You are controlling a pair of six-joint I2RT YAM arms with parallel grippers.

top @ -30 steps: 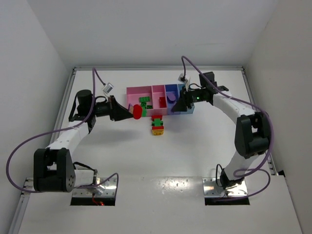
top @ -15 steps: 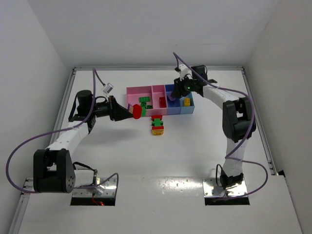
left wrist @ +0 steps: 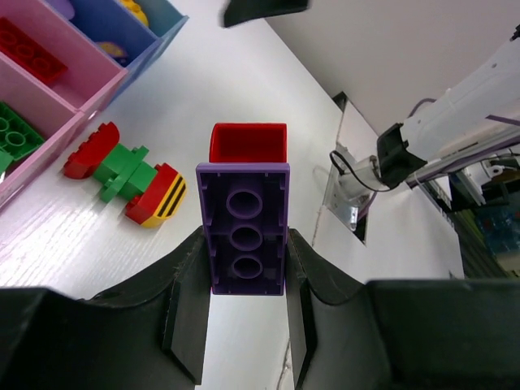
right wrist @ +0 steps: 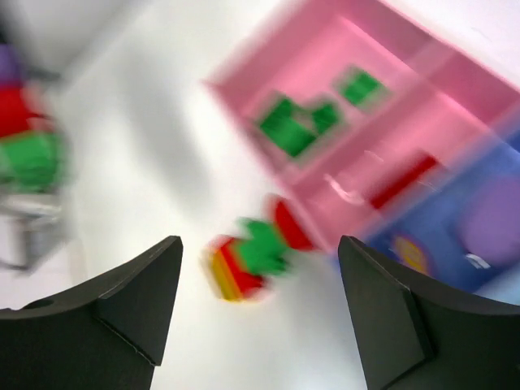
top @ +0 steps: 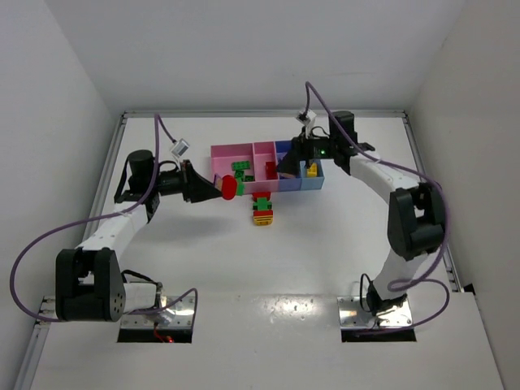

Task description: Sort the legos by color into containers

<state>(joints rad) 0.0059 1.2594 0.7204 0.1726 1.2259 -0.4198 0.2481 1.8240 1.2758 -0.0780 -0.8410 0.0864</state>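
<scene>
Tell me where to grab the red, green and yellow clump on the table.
Grip the clump at its green middle, closing across the narrow width, coming straight down. It lies flat, long axis pointing away from the bins, with bare table along both long sides. The open right pincer is free; the left pincer holds a purple brick.

I work over a white table (top: 325, 244), with white walls (top: 244, 57) on three sides and a metal rail (top: 106, 175) along its left edge.
</scene>
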